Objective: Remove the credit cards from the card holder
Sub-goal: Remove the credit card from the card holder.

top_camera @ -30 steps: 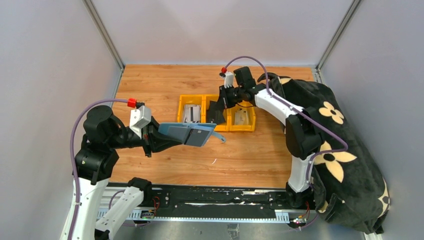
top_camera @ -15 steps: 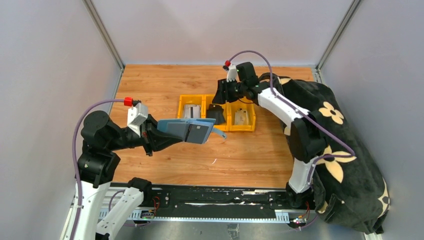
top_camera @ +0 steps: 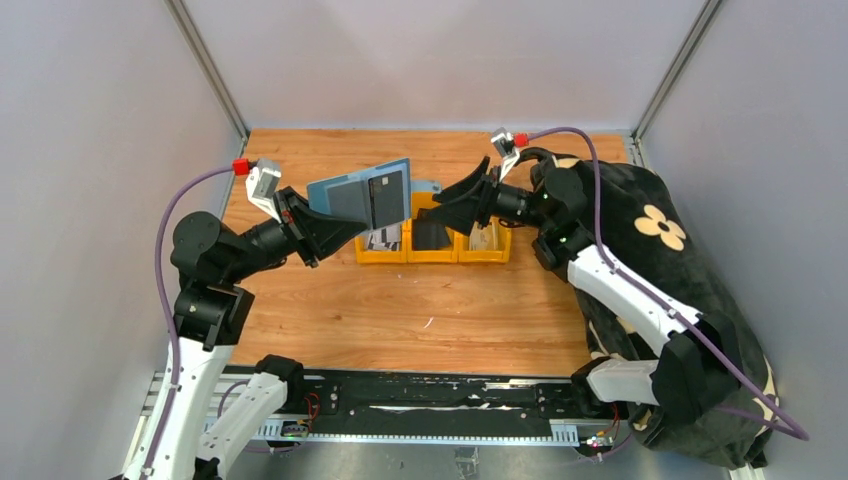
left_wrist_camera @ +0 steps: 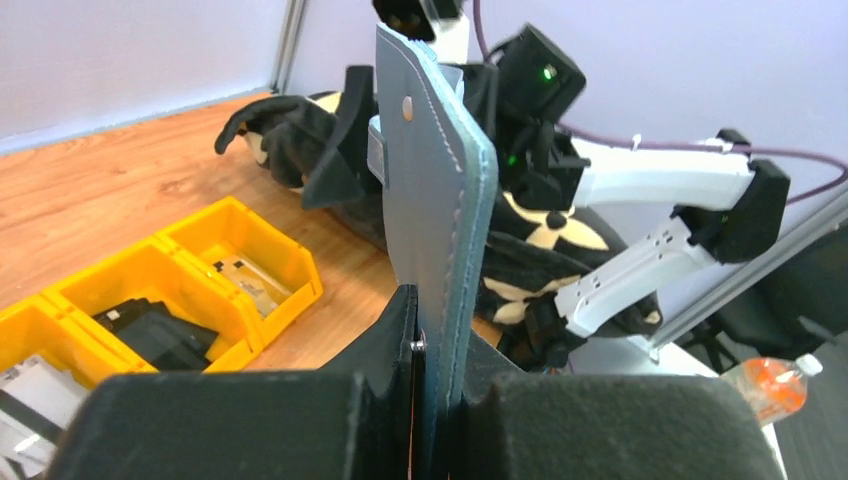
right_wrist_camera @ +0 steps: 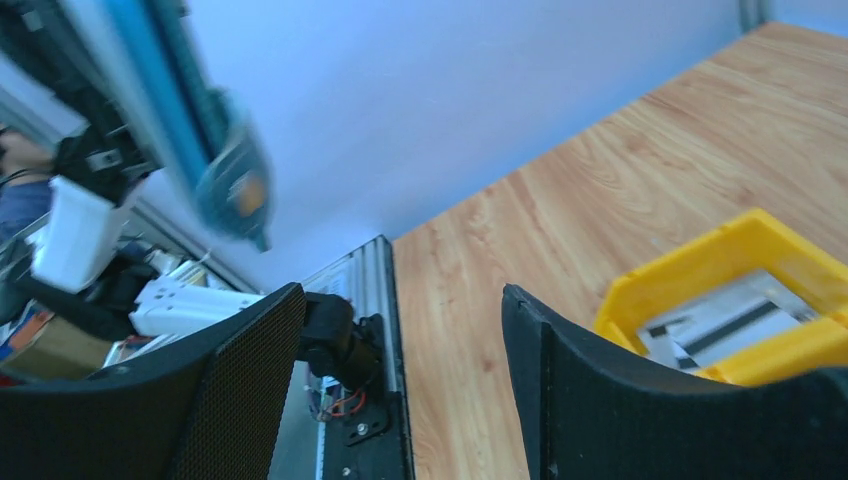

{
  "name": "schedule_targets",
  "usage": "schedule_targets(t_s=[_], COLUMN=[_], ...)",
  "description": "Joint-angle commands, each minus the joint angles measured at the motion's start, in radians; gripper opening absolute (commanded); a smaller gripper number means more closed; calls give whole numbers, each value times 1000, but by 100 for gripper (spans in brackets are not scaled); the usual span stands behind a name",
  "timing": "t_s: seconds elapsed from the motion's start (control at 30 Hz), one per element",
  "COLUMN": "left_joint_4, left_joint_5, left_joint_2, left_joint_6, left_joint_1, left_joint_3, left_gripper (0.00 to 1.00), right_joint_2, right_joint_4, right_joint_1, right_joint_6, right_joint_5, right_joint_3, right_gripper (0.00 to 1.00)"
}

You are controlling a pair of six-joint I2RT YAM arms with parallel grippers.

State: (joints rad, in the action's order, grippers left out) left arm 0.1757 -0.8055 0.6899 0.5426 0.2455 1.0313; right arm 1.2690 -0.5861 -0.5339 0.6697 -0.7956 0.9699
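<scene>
Yellow bins (top_camera: 400, 256) below; left fingers (left_wrist_camera: 385, 345) clamp card holder (top_camera: 358, 196), right fingers (right_wrist_camera: 235, 400) spread empty.

Plain grey walls (top_camera: 90, 150) close in a wooden tabletop (top_camera: 330, 310) on three sides (metal posts (top_camera: 205, 62) stand in the far corners). A black flowered blanket (top_camera: 700, 285) lies heaped at the right.

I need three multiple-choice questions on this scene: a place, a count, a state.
1. Where is the card holder? A) lying flat B) on a shelf C) held up by the left gripper
2. How many yellow bins are there? A) two B) three C) five
3. The right gripper is: A) open and empty B) shut tight C) shut on the holder
Key: 1 C, it clamps the holder's edge; 2 B, three stand side by side; 3 A, its wrist view shows a wide gap.
</scene>
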Motion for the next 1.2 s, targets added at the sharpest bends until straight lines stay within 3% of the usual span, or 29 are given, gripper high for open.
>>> schedule_targets(t_s=[0.0,0.23,0.47,0.63,0.7,0.77,0.8,0.83,0.9,0.97,1.07,1.17], left_joint_4=[-169,-214,-235,-240,-235,-208,-185,-135,-34,114,354,560], left_joint_5=[42,38,32,19,12,12,16,25,44,82,59,-1], left_joint_2=[2,28,29,17,9,-2,-9,-16,-30,-34,-16,29], left_joint_6=[173,216,233,235,232,208,185,148,50,-81,-314,-577], left_joint_1=[0,0,0,0,0,0,0,0,0,0,0,0], left_joint_3=[-36,-30,-64,-94,-116,-126,-131,-133,-125,-86,1,92], left_gripper=[0,0,0,0,0,0,3,15,56,97,100,100], right_joint_2=[-17,50,101,145,164,176,177,172,148,115,69,80], right_joint_4=[-374,-661,-718,-713,-725,-721,-706,-674,-536,-278,377,816], right_joint_1=[-52,-114,-161,-173,-177,-176,-176,-176,-170,-168,-174,-183], right_joint_6=[162,311,347,384,408,426,426,411,343,190,-226,-518], right_joint_5=[-123,-145,-49,45,52,45,36,25,-31,-114,-141,-151], right_joint_3=[-64,-60,-23,-2,16,26,30,31,53,106,253,365], right_gripper=[76,77,77,60,43,14,3,0,0,0,0,0])
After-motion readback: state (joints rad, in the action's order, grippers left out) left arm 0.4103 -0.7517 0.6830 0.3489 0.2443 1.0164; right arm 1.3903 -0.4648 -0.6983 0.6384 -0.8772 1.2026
